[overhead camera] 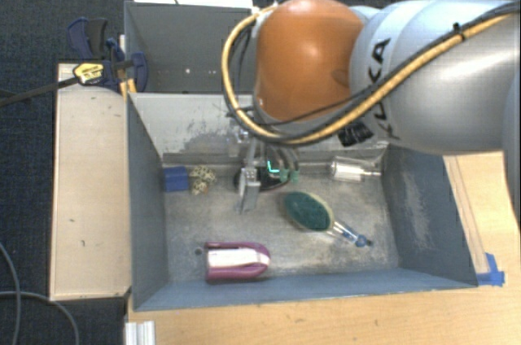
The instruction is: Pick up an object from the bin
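The gripper [247, 197] is hanging low over bare, scuffed grey metal at the middle of the bin [148, 213], its slim metal tip pointing down; whether it is open or closed cannot be told. Above it the wrist is wearing a smooth, rounded orange cover [305, 58] looped by black and yellow cables [244, 120].

Just to its right a brush [308, 211] is lying flat, with a dark green, fuzzy oval head and a thin handle angling to the near right.

To the left a small speckled lump [201, 179] is sitting beside a blue block [174, 179]. At the far right a shiny clear cylinder [356, 169] is lying on its side. Near the front a glossy purple and white stapler-shaped object [236, 260] is resting.
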Controlling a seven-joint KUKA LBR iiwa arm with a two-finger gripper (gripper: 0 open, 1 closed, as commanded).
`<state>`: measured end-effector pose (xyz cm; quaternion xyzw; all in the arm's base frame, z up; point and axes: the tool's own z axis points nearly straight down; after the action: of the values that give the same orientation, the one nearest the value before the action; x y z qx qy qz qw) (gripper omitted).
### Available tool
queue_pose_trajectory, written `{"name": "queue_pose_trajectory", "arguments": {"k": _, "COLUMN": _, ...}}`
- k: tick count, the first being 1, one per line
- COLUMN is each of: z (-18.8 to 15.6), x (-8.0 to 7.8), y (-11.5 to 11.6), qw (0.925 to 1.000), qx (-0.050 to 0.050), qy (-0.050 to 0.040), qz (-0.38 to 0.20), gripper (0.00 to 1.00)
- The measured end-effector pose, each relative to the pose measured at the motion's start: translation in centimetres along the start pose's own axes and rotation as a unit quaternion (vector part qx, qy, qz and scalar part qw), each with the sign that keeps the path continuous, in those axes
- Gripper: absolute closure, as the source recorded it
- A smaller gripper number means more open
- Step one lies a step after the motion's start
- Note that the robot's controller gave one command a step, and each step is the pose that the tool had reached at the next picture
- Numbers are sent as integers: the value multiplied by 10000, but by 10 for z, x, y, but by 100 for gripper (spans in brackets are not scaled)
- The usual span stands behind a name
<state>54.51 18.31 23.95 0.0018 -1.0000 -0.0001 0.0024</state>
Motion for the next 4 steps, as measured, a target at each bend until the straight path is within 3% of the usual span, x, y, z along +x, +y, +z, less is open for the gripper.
{"name": "queue_pose_trajectory", "arguments": {"k": 1, "z": 157, "x": 59, "y": 20, "qw": 9958, "qx": -10, "qy": -63, "qz": -910, "gripper": 0}}
{"name": "queue_pose_trajectory", "arguments": {"k": 2, "z": 139, "x": 68, "y": -29, "qw": 9989, "qx": 6, "qy": -21, "qz": 470, "gripper": 0}}
{"name": "queue_pose_trajectory", "arguments": {"k": 3, "z": 122, "x": 68, "y": 4, "qw": 9993, "qx": -11, "qy": -47, "qz": -364, "gripper": 0}}
{"name": "queue_pose_trajectory", "arguments": {"k": 4, "z": 167, "x": 64, "y": -6, "qw": 9907, "qx": -14, "qy": -103, "qz": -1358, "gripper": 0}}
